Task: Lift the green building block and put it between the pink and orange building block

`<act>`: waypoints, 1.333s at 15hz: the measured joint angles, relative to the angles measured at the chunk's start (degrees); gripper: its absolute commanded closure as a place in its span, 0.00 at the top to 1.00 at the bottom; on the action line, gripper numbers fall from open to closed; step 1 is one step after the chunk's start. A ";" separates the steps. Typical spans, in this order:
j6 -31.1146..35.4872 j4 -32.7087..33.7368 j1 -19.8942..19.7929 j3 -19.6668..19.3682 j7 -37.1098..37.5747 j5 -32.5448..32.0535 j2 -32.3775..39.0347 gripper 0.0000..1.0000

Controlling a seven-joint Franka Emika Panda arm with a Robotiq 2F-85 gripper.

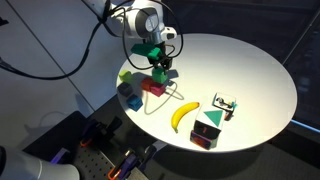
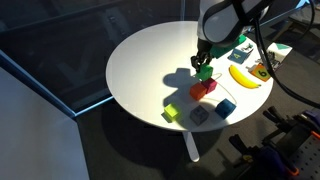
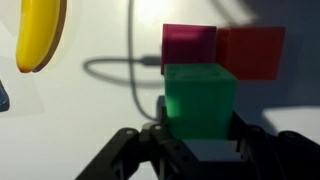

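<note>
Wrist view, left to right: banana (image 3: 38,35) at top-left corner; thin cable (image 3: 120,70) looping over white table (image 3: 80,120); pink block (image 3: 188,45) and orange block (image 3: 252,52) side by side, apparently touching. Green block (image 3: 200,100) nearest the camera, in front of that pair, set more before the pink one and overlapping the lower edges of both. Gripper (image 3: 200,128) closed partway onto green block, one finger (image 3: 162,115) pressed against each side face; nothing else gripped. In an exterior view, left to right: yellow-green block (image 1: 126,76) and blue block (image 1: 133,100) near table (image 1: 250,70) edge; gripper (image 1: 160,64) pointing down with green block (image 1: 158,73) just above pink block (image 1: 153,87); banana (image 1: 183,116) further right, well apart; green-and-red box (image 1: 208,131) near the rim. In an exterior view, left to right: yellow-green block (image 2: 171,114), then green block (image 2: 205,72) in gripper (image 2: 204,65) over pink block (image 2: 210,87), banana (image 2: 245,76) at right. Green block is lifted off table; cannot tell whether it touches the two blocks.
</note>
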 measured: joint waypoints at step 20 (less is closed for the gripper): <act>5.38 -6.05 1.38 0.87 0.16 -0.26 -3.22 0.32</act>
